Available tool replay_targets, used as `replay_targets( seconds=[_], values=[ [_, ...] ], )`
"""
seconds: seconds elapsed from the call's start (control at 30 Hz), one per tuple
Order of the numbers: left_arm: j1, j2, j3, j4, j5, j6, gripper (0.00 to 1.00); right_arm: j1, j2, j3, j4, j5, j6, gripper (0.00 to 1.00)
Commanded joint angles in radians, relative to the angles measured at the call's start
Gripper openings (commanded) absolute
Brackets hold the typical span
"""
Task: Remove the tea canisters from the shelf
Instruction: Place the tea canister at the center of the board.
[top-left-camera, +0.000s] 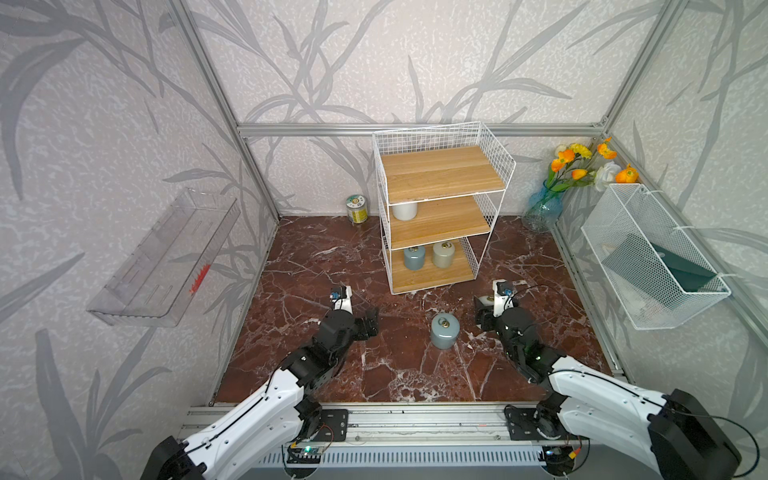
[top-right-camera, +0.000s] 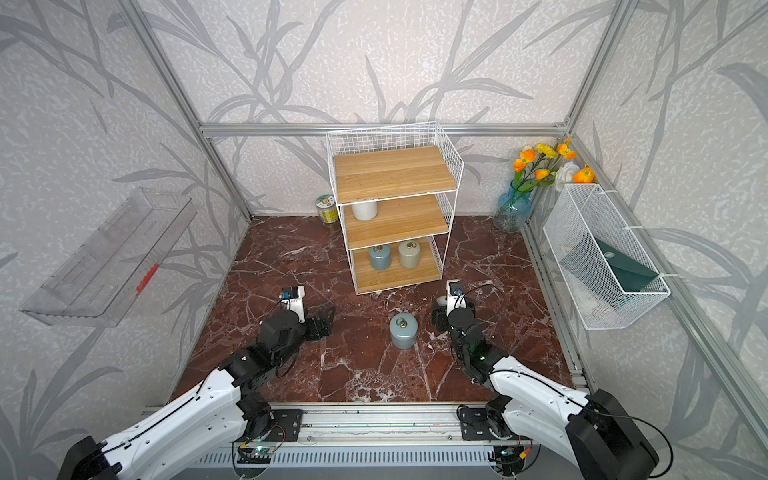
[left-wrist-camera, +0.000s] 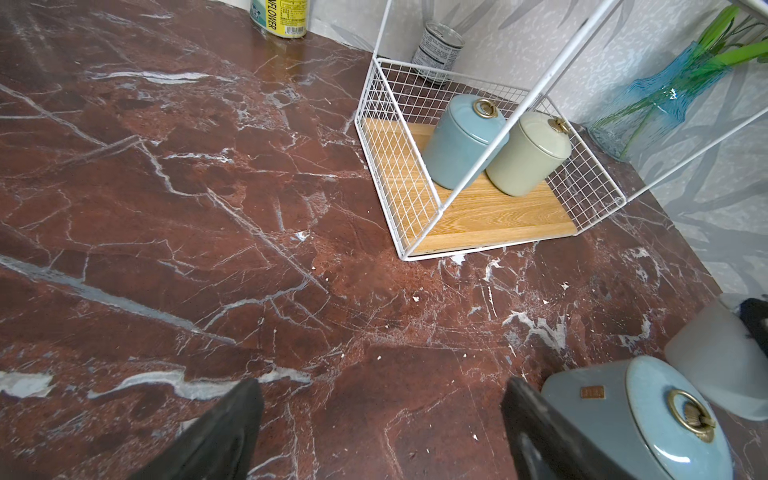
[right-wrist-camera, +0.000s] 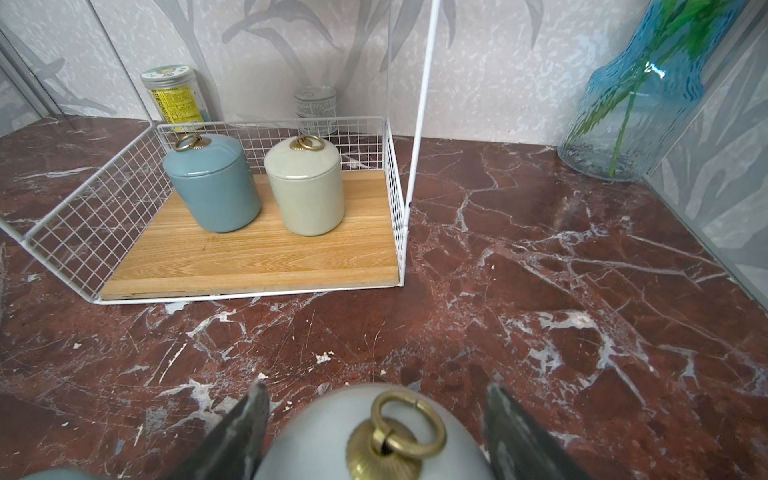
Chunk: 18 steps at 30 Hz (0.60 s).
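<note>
- Left gripper (left-wrist-camera: 380, 386): jaws wide apart, empty.
- Right gripper (right-wrist-camera: 376, 388) clamps an off-white canister (right-wrist-camera: 332, 432) before the shelf (top-left-camera: 440, 170).
- A blue-grey canister (top-left-camera: 444, 332) stands on the table (top-left-camera: 311, 257) between them.
- Middle board (top-left-camera: 449, 220): white canister (top-left-camera: 404, 210); bottom board (top-left-camera: 432, 274): blue canister (top-left-camera: 414, 257), beige canister (top-left-camera: 444, 254).

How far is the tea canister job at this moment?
Done: one blue-grey canister stands on the table. In hand: an off-white canister sits between the right tool's jaws, off the shelf; grip unclear. Left: the white canister on the middle board, the second blue-grey canister and the beige canister on the bottom board.
</note>
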<state>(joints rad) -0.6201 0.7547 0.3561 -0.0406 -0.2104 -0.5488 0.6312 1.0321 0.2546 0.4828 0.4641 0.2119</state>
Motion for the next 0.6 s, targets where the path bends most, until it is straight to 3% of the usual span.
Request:
replay_targets(
  seconds=[0.0,0.33,0.57],
  values=[
    [-0.003,0.004,0.025,-0.001,-0.006,0.01,0.91,0.013,0.063,-0.002,0.202,0.065,0.025,0.58],
    [-0.008,0.015,0.025,-0.001,-0.004,0.003,0.91,0.039,0.31,0.014,0.397,0.114,0.035,0.58],
    [-0.011,0.001,0.028,-0.017,-0.004,0.002,0.91,0.089,0.335,-0.013,0.402,0.173,0.066,0.59]
  ],
)
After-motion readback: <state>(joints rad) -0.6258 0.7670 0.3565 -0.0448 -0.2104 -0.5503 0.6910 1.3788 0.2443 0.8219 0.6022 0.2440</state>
